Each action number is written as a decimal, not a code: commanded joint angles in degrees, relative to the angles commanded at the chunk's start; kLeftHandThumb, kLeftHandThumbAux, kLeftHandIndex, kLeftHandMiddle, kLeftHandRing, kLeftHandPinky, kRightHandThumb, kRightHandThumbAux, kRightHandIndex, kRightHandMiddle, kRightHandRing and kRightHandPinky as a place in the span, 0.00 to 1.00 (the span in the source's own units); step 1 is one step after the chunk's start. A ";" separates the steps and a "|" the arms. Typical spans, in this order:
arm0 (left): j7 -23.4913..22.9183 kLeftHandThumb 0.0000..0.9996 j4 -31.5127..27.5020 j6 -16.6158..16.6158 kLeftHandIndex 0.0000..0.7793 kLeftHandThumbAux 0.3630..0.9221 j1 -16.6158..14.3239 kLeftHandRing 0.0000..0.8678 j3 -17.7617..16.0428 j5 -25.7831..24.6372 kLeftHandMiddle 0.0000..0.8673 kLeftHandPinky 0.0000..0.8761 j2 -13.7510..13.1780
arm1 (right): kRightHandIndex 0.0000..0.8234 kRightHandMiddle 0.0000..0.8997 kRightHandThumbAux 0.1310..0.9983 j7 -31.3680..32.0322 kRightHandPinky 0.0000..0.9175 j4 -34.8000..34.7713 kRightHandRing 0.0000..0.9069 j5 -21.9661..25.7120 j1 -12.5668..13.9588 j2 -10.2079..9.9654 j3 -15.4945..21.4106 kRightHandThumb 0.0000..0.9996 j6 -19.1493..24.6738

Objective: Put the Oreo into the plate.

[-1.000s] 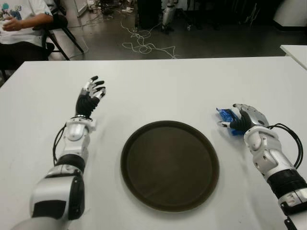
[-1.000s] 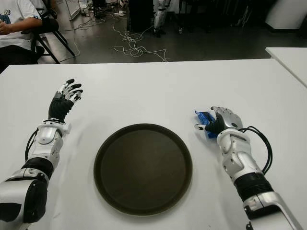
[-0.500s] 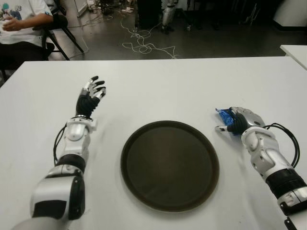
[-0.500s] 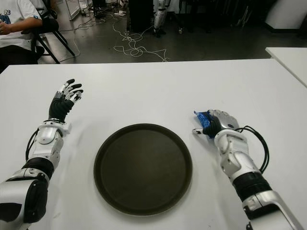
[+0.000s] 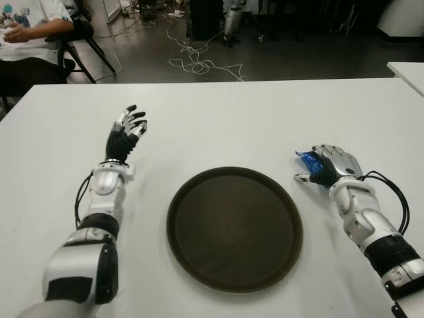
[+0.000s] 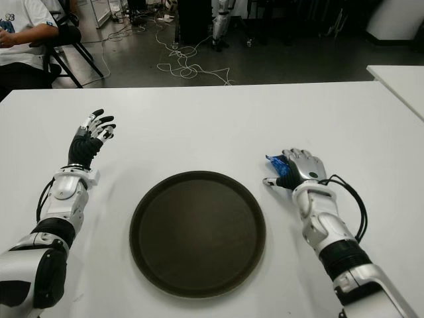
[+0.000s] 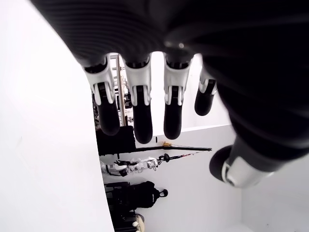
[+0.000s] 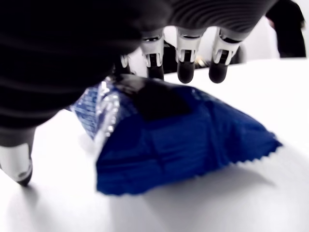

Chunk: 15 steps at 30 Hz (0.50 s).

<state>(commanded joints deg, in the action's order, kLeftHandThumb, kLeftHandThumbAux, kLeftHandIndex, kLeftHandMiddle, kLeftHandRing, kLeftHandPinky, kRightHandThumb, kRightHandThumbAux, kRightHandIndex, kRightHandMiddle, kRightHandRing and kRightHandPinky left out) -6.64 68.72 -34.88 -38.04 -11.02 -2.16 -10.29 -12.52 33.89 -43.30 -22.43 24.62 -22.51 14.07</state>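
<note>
Right hand (image 5: 329, 163) draped over Oreo (image 8: 178, 140)

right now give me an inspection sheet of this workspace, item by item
surface: white table, bare apart from the job's things.
job's things: blue Oreo packet lies on the table right of the plate, under the right hand; dark round plate at centre holds nothing.
clutter: nothing seen.
hands: right hand arches over the packet, fingers not closed on it; left hand shows left of the plate, fingers spread, holding nothing.
cables: black cable loops beside the right forearm; loose cords on the floor beyond the table.
surroundings: seated person at far left; second white table at far right.
</note>
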 joint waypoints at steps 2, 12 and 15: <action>-0.29 0.35 -0.13 -0.29 0.15 0.44 0.08 0.23 -0.01 -0.03 0.24 0.23 0.01 | 0.14 0.19 0.49 -5.06 0.26 0.50 0.22 -0.31 -0.20 -0.36 0.34 0.16 -1.91; -0.06 0.33 -0.35 -0.46 0.15 0.46 0.27 0.22 -0.23 -0.15 0.24 0.22 0.12 | 0.51 0.71 0.68 -15.20 0.62 4.15 0.69 0.25 -0.64 -0.74 0.54 0.68 -8.02; 0.06 0.32 -0.46 -0.54 0.15 0.44 0.32 0.22 -0.25 -0.13 0.24 0.21 0.12 | 0.52 0.78 0.68 -16.63 0.71 4.53 0.75 0.72 -0.59 -0.94 0.80 0.68 -9.29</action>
<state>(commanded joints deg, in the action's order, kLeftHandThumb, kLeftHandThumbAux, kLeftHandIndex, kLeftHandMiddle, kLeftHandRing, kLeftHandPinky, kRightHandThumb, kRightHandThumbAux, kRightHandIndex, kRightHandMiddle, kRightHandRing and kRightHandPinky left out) -6.59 68.26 -35.42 -37.72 -11.27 -2.29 -10.18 -29.15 38.43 -42.58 -23.02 23.68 -21.71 4.78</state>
